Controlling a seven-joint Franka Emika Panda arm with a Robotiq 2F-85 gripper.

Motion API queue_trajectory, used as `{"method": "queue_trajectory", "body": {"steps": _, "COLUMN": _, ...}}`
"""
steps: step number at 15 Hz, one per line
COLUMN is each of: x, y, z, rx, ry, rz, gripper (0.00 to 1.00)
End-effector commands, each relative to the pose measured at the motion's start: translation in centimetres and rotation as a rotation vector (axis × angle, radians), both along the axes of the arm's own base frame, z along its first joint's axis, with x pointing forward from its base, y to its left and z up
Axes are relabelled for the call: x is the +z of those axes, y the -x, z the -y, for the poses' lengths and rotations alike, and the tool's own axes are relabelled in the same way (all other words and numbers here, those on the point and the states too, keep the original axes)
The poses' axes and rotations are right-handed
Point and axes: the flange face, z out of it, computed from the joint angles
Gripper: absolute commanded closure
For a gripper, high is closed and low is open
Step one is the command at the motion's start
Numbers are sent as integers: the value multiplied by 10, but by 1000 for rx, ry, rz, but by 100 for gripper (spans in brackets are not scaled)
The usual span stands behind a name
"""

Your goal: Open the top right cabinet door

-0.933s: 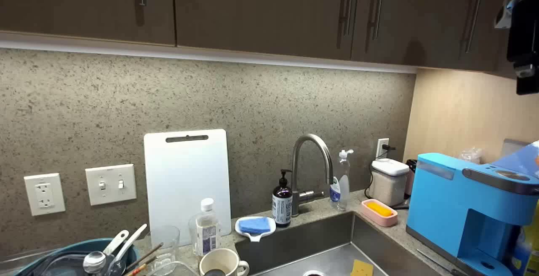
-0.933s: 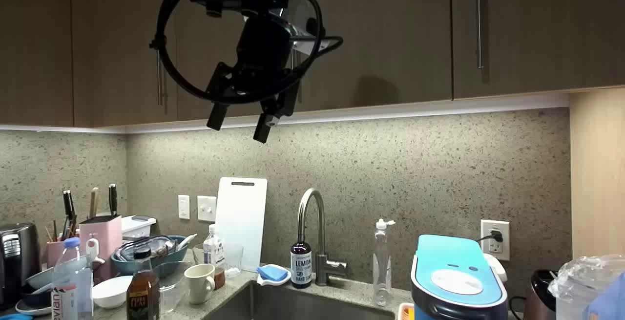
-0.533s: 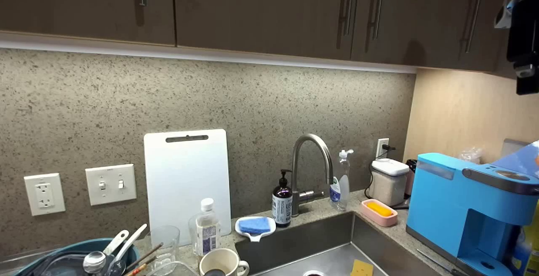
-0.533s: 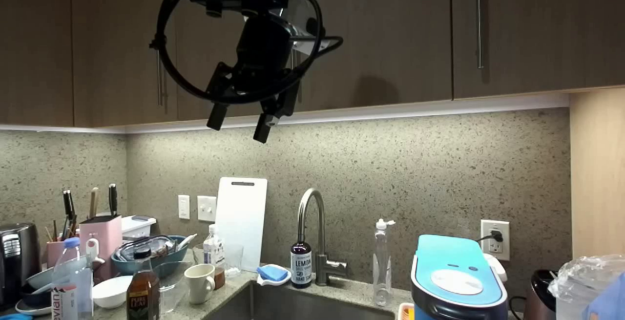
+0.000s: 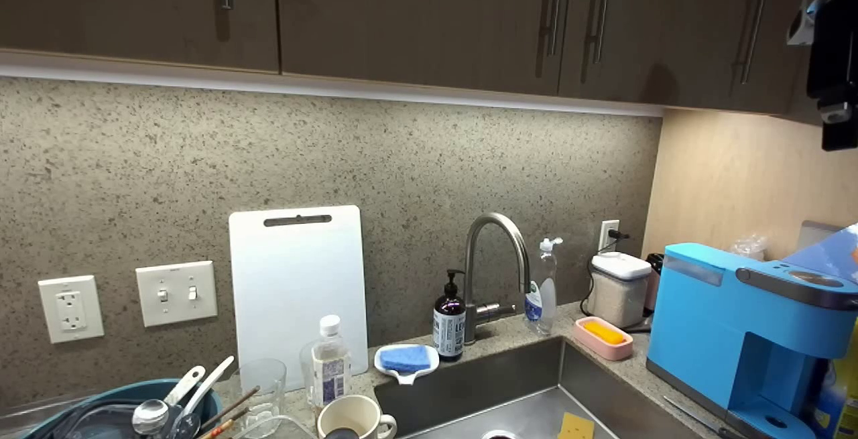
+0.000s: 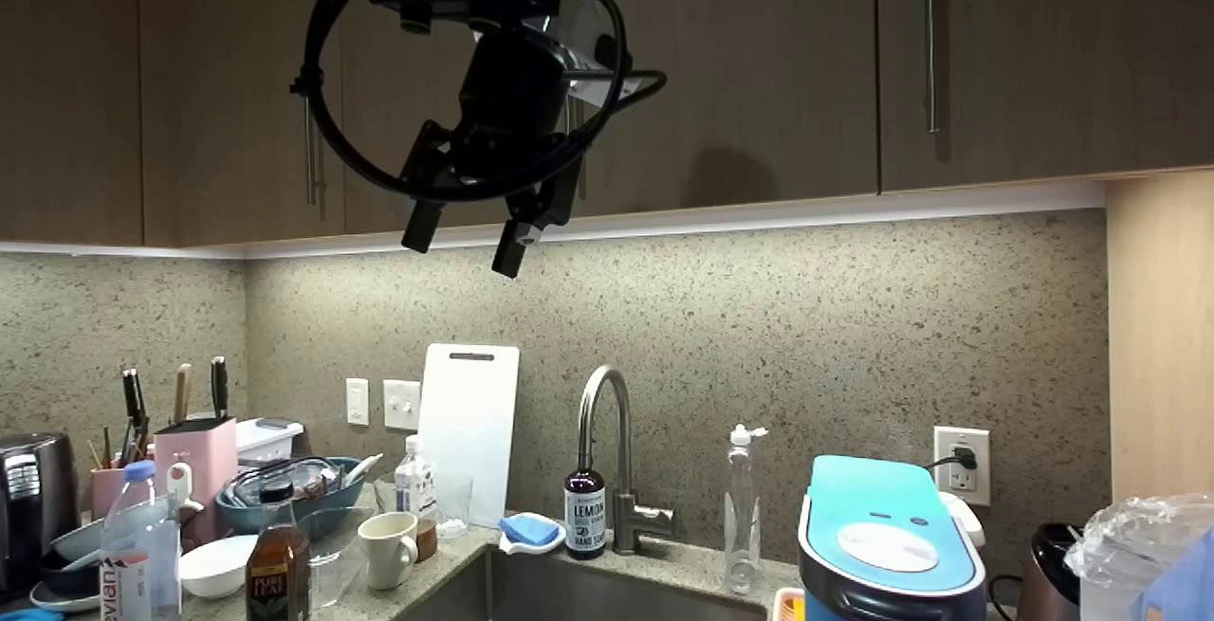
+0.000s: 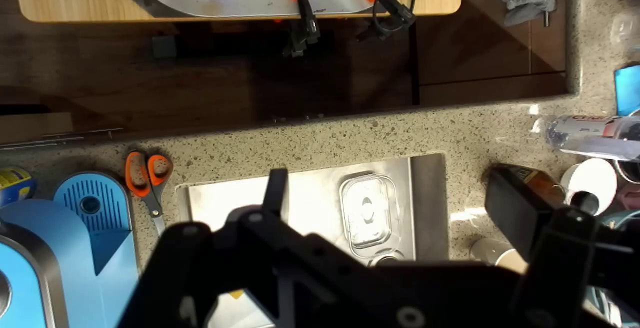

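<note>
1. Hanging higher than the faucet [image 6: 624, 465] in both exterior views, the jaws point downward, spread wide with nothing between them: a ready pose, I'd say, roomy enough to take a bar.
2. And there's the target! The top right cabinet door [image 6: 1047, 62] sits closed, up and to the right of the faucet in an exterior view, its bar handle [image 6: 930, 43] running upright near the left edge, presumably opposite the hinged side.
3. No contact yet: jaws and bar handle stand well apart, so next, I reckon, comes a reach and a turn to let the jaws straddle it; arriving askew could make them slip.
4. Down by the faucet, things look placed for washing: hand soap [image 5: 449, 325] just beside it, blue sponge [image 5: 405, 358] farther left on a white dish [image 5: 406, 379], probably so drips stay near the sink [image 5: 496, 375].
5. Left of the faucet, the cutting board [image 5: 299, 285] leans against the wall [image 5: 415, 157], likely to dry and save room on the bench [image 7: 320, 140].
</note>
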Motion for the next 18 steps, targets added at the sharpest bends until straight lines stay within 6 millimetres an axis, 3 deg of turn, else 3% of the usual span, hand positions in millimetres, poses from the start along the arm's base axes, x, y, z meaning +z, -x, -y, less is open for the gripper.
{"method": "queue_trajectory", "body": {"steps": 1, "x": 1, "y": 0, "z": 0, "rx": 0, "ry": 0, "rz": -1, "gripper": 0}}
{"method": "queue_trajectory", "body": {"steps": 7, "x": 1, "y": 0, "z": 0, "rx": 0, "ry": 0, "rz": -1, "gripper": 0}}
{"method": "queue_trajectory", "body": {"steps": 13, "x": 29, "y": -26, "z": -59, "rx": 153, "ry": 115, "rz": 246, "gripper": 0}}
{"method": "queue_trajectory", "body": {"steps": 18, "x": 29, "y": -31, "z": -69, "rx": 126, "ry": 117, "rz": 251, "gripper": 0}}
